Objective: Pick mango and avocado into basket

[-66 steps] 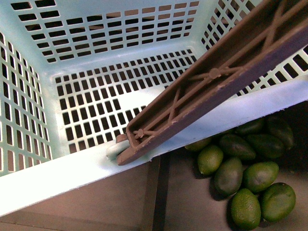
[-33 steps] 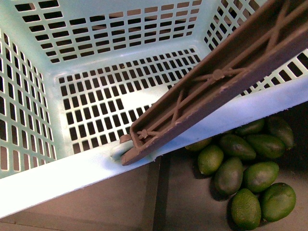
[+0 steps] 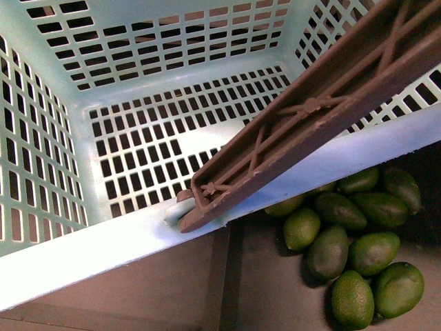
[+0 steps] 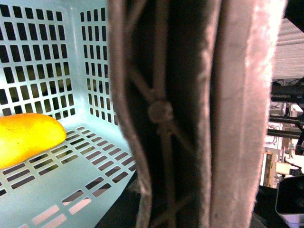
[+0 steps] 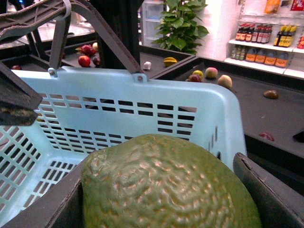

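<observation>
Right jaws clamped across avocado [image 5: 166, 185] middle, near basket [image 5: 199, 102]; firm, pebbled, likely grips well. Mango [image 4: 26, 137] inside: smooth, probably slippery. Left jaws partly seen.

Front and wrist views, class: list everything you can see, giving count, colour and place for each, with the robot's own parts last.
basket: one, pale aqua, slotted, filling most of the front view.
handle: one, brown, ribbed, lying across the basket's right side.
mango: one, yellow-orange, on the basket floor, seen in the left wrist view.
loose avocados: about ten, dark green, piled outside the basket's near right corner.
held avocado: one, green, bumpy, above the basket rim.
right gripper: dark fingers either side of the held avocado.
left gripper: dark, partly visible by the handle.
</observation>
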Tool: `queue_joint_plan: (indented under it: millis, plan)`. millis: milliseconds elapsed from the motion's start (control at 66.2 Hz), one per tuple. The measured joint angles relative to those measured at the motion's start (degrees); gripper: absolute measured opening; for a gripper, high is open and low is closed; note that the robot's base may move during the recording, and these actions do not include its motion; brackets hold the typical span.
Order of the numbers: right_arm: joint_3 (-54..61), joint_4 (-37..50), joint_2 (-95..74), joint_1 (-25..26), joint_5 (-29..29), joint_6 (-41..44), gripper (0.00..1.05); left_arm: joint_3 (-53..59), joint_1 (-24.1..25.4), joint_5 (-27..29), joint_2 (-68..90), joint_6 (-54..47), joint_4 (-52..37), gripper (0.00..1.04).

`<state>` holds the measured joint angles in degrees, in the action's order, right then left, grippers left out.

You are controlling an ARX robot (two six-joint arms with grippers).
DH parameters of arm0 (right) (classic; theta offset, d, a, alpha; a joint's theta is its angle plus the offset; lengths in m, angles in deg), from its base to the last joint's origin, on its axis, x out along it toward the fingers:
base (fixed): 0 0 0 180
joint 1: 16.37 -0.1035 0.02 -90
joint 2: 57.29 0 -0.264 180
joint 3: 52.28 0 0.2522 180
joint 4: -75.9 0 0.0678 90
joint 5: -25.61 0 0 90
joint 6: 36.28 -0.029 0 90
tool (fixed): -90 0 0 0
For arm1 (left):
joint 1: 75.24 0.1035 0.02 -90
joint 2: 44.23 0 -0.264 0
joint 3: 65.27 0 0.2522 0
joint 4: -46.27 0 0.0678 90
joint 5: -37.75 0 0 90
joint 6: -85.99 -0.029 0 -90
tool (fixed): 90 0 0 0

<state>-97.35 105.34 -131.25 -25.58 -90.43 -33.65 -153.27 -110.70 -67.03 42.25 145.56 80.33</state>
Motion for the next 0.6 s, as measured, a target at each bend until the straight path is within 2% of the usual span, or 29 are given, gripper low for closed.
queue_joint_plan:
  millis: [91, 242, 408, 604]
  plan:
    - [-1.62, 1.92, -3.80, -2.97, 3.13, -0.79, 0.75, 0.00, 0.00, 0.02, 0.00, 0.00, 0.00, 0.15]
    - [-3.54, 3.85, -8.13, -5.14, 6.03, -2.21, 0.75, 0.00, 0.00, -0.02, 0.00, 0.02, 0.00, 0.15]
    - [-4.20, 4.81, -9.97, -6.73, 7.74, -3.78, 0.97, 0.00, 0.00, -0.02, 0.00, 0.00, 0.00, 0.15]
    - [-3.93, 3.19, -7.48, -6.88, 9.42, -5.53, 0.96, 0.00, 0.00, -0.20, 0.02, 0.15, 0.02, 0.15]
